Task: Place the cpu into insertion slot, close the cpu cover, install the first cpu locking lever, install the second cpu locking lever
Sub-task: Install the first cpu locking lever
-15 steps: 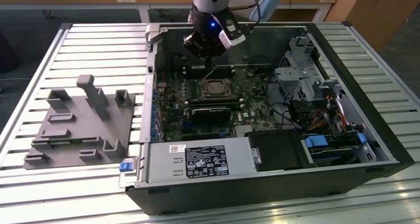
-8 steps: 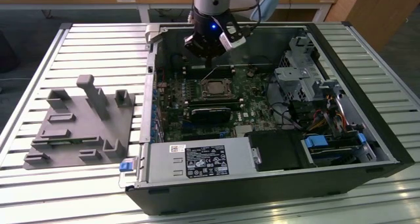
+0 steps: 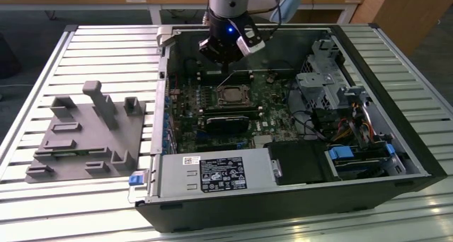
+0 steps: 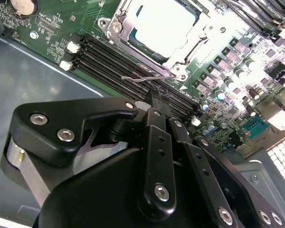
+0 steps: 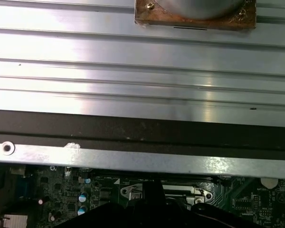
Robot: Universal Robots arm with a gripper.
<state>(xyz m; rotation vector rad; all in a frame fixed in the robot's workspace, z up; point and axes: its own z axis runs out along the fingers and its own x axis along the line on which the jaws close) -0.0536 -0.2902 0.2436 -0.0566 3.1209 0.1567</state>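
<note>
Lying flat in insertion slot [image 4: 133, 35], cpu [image 4: 164, 26]

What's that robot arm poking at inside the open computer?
The arm's gripper is lowered into the open computer case, right beside the processor socket on the green motherboard. The cpu already sits in the insertion slot, with the cpu cover closed down around it. The fingers are pinched together next to a thin wire locking lever slanting up from the socket's corner.

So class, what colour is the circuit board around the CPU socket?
Green, showing best in the second wrist view: the circuit board.
</note>
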